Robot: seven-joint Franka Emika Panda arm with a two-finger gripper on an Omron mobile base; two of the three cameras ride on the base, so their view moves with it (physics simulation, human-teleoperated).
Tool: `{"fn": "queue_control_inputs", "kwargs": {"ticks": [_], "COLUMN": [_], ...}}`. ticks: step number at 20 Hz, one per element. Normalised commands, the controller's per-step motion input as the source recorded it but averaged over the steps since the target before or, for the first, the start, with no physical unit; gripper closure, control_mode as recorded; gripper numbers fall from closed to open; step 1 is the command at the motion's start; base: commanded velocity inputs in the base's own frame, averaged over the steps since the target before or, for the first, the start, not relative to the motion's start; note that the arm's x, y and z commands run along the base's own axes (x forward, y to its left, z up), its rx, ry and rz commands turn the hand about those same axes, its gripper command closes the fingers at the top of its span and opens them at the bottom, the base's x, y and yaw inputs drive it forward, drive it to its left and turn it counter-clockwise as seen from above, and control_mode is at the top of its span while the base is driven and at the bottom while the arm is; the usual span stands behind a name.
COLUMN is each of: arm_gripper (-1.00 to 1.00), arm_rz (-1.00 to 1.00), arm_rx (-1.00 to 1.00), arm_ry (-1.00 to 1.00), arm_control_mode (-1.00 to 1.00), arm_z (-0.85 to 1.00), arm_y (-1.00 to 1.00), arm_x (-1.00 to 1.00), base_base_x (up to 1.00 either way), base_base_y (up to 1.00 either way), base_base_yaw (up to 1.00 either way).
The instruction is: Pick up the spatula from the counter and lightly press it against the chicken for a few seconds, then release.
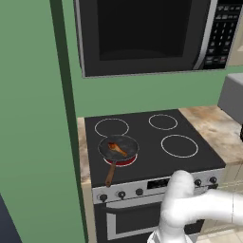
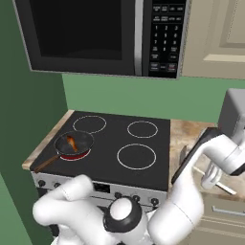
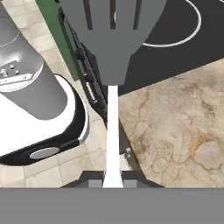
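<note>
The gripper (image 3: 113, 178) is clamped on the spatula (image 3: 113, 39): its two dark finger tips sit tight against either side of the thin white handle, and the broad grey slotted blade stretches away from them. Looking along the hand, the handle runs just above the front edge of the desk (image 3: 175, 122), and the blade reaches out over the front right corner of the stove (image 3: 175, 52), with the floor showing off to one side. From behind, the white arm (image 2: 225, 153) bends over the marbled desk (image 2: 191, 131) to the right of the stove (image 2: 143, 143). The chicken (image 1: 116, 149), a small orange-brown piece, lies in a dark frying pan (image 1: 129, 141) on the front left burner, near the front left corner of the stove (image 1: 152, 137); a red glow shows under the pan. The right base view shows the same chicken (image 2: 72, 142) in the pan (image 2: 85, 139), whose wooden handle points toward the front edge. Spatula and chicken are well apart, at opposite front corners of the stove. A black microwave (image 1: 142, 33) hangs above the burners, against the green wall.
</note>
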Motion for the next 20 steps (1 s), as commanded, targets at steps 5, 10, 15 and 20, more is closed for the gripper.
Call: {"fn": "queue_control_inputs", "kwargs": {"ticks": [5, 10, 15, 20], "arm_gripper": [1.0, 1.0, 1.0, 1.0], "arm_rz": [-0.06, -0.14, -0.13, -0.01], "arm_rx": [0.0, 0.0, -0.09, -0.13], "arm_ry": [-0.46, -0.44, -0.15, 0.07], "arm_control_mode": [-1.0, -1.0, -1.0, -1.0], "arm_z": [0.19, 0.31, 0.56, 0.61], "arm_y": [0.99, 0.99, 0.79, 0.42], "arm_x": [-0.91, -0.48, -0.17, 0.0], "base_base_x": [0.0, 0.0, 0.0, 0.0], "base_base_y": [0.0, 0.0, 0.0, 0.0], "base_base_yaw": [0.0, 0.0, 0.0, 0.0]}}
